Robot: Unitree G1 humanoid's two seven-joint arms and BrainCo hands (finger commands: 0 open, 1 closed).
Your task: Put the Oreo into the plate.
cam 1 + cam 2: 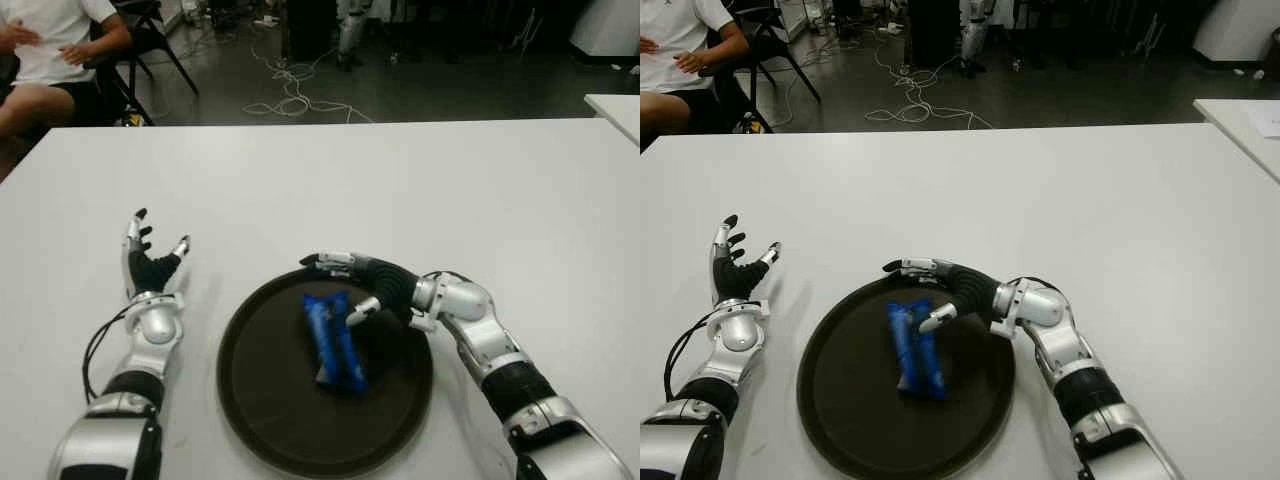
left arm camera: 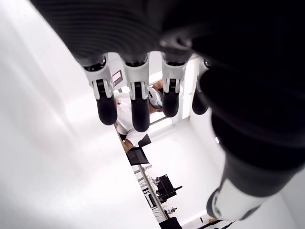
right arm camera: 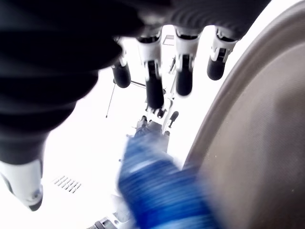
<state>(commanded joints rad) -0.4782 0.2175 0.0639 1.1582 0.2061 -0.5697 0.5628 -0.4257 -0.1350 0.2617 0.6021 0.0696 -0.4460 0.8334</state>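
Oreo pack: glossy blue wrapper (image 1: 334, 341).
Plate: dark brown round plastic plate (image 1: 262, 400).
Table: plain white tabletop (image 1: 400, 190).
Right hand (image 1: 350, 285): black fingers, silver-white joints.
Left hand (image 1: 150, 265): black palm, silver-white wrist.

Even overhead light is falling on the table (image 1: 420, 190), which is reading pale and flat in both eye views, while the floor (image 1: 400, 80) beyond is sitting dim. The plate (image 1: 260, 400) is showing only a faint sheen, and soft shadows are hugging the arms. Both wrist views are blowing out to white around the dark fingers (image 2: 138, 102). In the right wrist view the Oreo (image 3: 162, 195) is smearing with blur.
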